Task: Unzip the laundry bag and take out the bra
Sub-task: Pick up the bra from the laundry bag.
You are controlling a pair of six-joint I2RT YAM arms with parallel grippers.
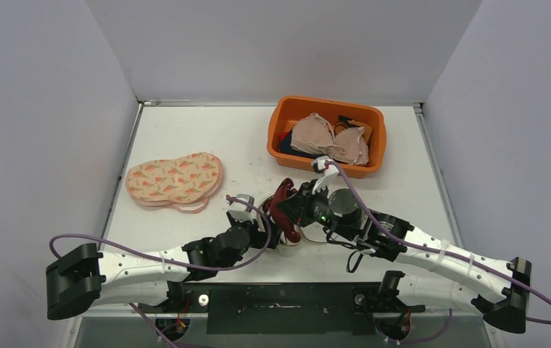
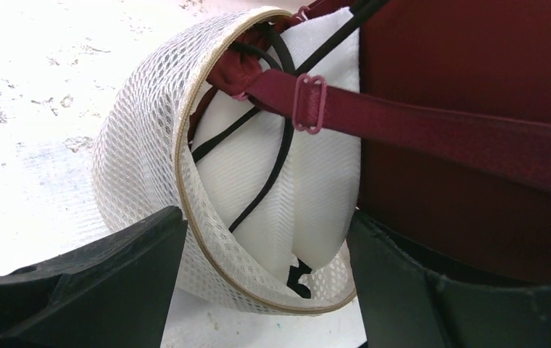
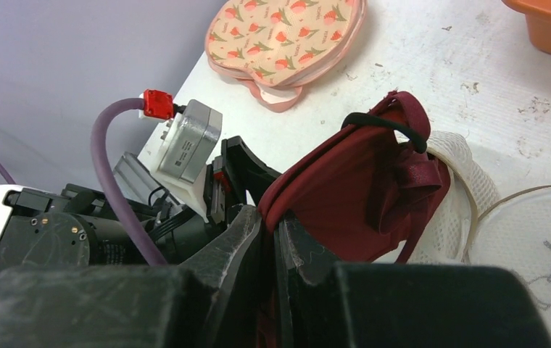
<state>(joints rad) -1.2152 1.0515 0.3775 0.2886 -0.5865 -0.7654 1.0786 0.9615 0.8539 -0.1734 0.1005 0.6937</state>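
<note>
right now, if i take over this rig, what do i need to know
Left gripper: open, jaws on either side of the mesh laundry bag, not clamped.
Right gripper: shut on the dark red bra, held above the bag.
Done: the bag is unzipped and most of the bra is out.
Left: the bra strap runs into the bag mouth; pull the bra clear.

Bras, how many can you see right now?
2: a maroon bra pinched in the right claw, a beige bra in the orange bin. Others may be hidden beneath it.
</note>
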